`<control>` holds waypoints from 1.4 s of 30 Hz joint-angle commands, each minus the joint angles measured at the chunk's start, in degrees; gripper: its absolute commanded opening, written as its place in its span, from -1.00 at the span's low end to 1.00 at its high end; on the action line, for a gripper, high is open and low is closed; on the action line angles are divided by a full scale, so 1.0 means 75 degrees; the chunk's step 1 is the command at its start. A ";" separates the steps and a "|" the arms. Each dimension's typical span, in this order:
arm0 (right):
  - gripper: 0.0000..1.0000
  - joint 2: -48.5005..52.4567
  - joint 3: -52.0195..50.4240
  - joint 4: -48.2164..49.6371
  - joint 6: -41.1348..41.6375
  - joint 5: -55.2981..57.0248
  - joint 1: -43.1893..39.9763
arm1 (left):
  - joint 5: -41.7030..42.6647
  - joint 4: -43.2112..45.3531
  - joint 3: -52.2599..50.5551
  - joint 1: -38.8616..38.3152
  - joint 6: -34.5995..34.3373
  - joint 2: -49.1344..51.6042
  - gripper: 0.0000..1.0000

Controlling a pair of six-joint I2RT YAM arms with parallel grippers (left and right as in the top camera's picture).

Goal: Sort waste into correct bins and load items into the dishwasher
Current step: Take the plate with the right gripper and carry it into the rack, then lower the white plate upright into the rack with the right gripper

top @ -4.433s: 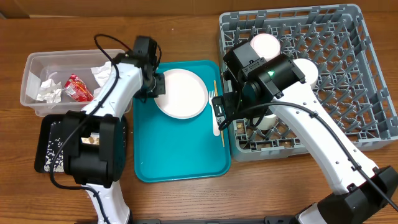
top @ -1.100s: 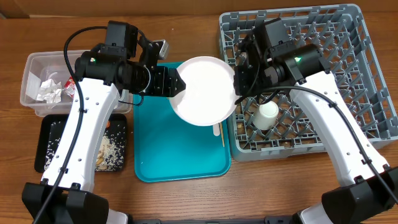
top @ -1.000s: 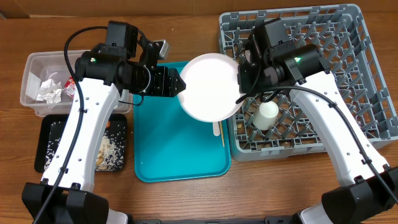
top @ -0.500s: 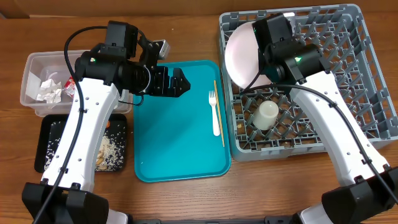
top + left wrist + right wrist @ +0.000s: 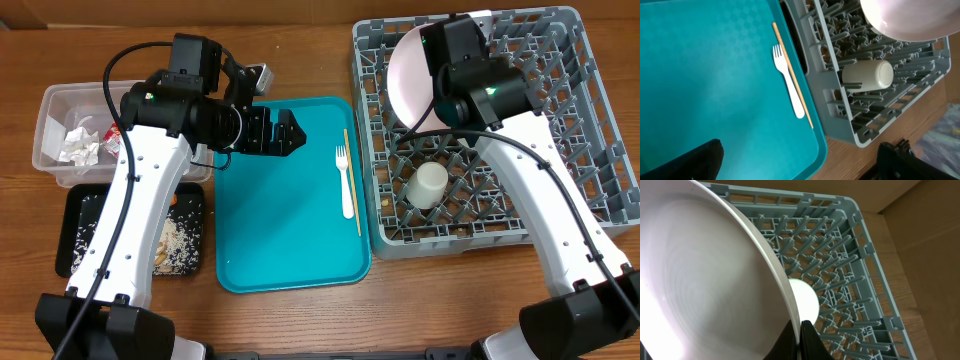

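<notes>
plate tilted on edge over the left side of the dish rack, pinched at its rim by the right gripper; left gripper spread wide, empty, above the teal tray; risk: the thin rim grip slips, or the plate strikes pegs if lowered off a slot; wooden table; little of the room visible.

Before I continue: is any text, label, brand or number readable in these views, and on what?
No text can be read in any view.
The red wrapper in the clear tub: any print is too small to read.
No markings seen on the plate, cup, fork, dish rack or teal tray.
</notes>
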 commanded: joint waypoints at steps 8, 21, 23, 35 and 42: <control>-0.92 -0.0015 0.0000 -0.0052 0.0533 0.1099 -0.0102 | 0.0117 0.0026 0.0219 -0.0050 0.0090 -0.0166 1.00; -0.92 0.0332 0.0000 -0.0530 0.1705 0.1574 -0.0029 | 0.0117 0.0026 0.0219 -0.0050 0.0090 -0.0166 1.00; -0.92 0.0440 0.0000 -0.0560 0.1705 0.1568 0.0012 | 0.0117 0.0026 0.0219 -0.0050 0.0090 -0.0166 1.00; -0.92 0.0746 -0.0029 -0.0781 0.1699 0.1574 0.0615 | 0.0117 0.0023 0.0219 -0.0050 0.0090 -0.0166 1.00; -0.92 0.0749 -0.0035 -0.0653 0.1603 0.1955 0.0612 | 0.0117 0.0026 0.0219 -0.0050 0.0090 -0.0166 1.00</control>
